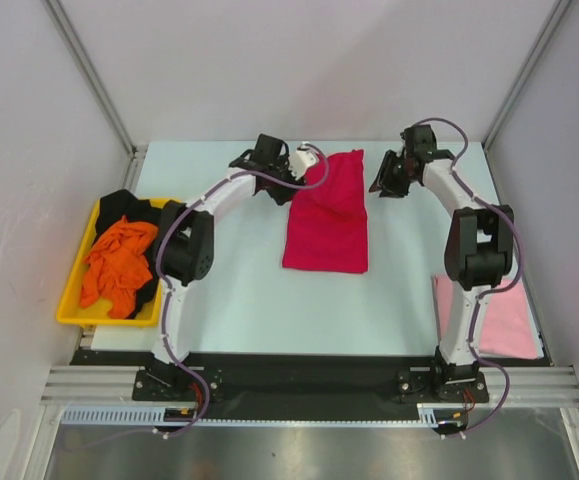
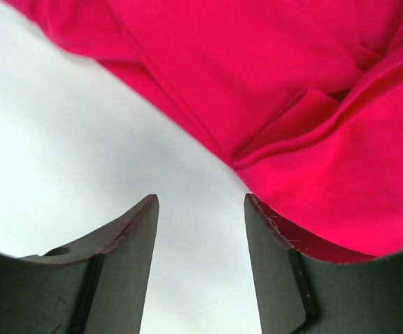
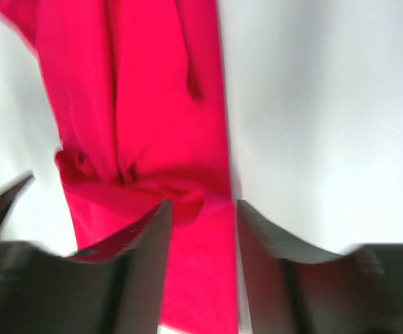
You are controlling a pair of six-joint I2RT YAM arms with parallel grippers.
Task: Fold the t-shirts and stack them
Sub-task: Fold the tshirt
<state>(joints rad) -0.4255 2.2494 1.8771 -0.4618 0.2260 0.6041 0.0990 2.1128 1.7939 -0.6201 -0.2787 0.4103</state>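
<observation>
The red shirt point(image 1: 326, 215), a strip near the far edge, awaits its crosswise fold; left gripper point(image 2: 201, 202) and right gripper point(image 3: 202, 205), both spread empty, likely must pinch far corners.

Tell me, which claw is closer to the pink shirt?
Right. The right gripper is at the red shirt's right edge, on the pink shirt's side; the left gripper is at the red shirt's left edge.

a yellow plastic tray point(image 1: 71, 292) sits at the left edge of the pale table point(image 1: 249, 300).
</observation>
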